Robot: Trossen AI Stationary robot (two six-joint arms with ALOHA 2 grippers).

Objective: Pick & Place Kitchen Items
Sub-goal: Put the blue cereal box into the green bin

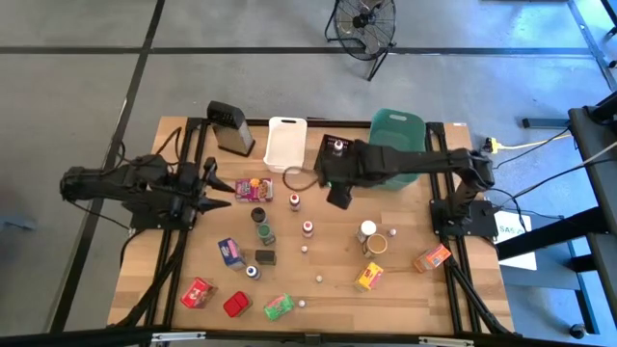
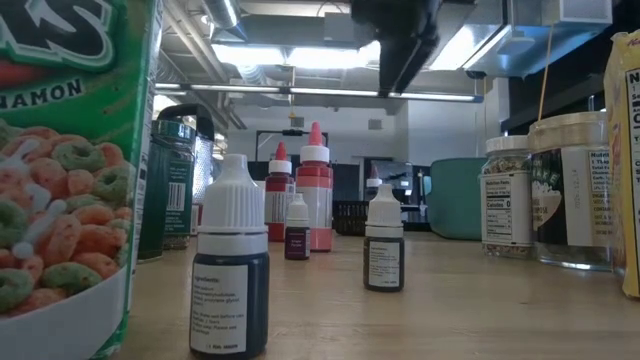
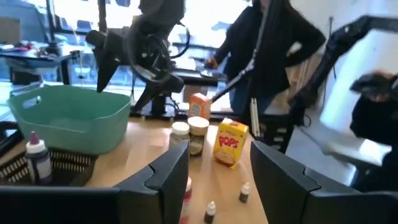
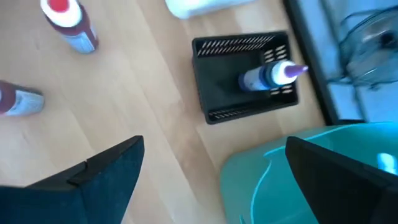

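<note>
Wooden slatted surface (image 1: pixel 405 289) on a grey floor, groceries scattered across it. Small purple-capped bottle (image 4: pixel 271 76) stands upright in the black slotted bin (image 4: pixel 211 93), between the white rectangular bin (image 1: pixel 285 143) and the teal plastic tub (image 1: pixel 397 130). The rest is loose on the wood: red-capped sauce bottle (image 4: pixel 67 22), tiny white-capped dropper bottles (image 2: pixel 231 275), yellow cereal packet (image 1: pixel 369 277), orange packet (image 1: pixel 432 257), red packets (image 1: pixel 198 292), green packet (image 1: pixel 279 306), white-lidded jars (image 1: pixel 367 230).

Right end effector (image 1: pixel 336 196) hangs just beside the black bin, fingers spread wide, nothing in them. Left end effector (image 1: pixel 218 190) waits at the surface's left side, near the pink snack packet (image 1: pixel 254 188), jaws part-open, holding nothing visible.

Risks, as I judge them:
- dropper bottles are narrow and upright, so a descending finger could tip them and they'd roll;
- jars stand close together, so wide fingers may knock a neighbour;
- the right arm stretches over the bins, so a low sweep could drag the light black bin.
</note>
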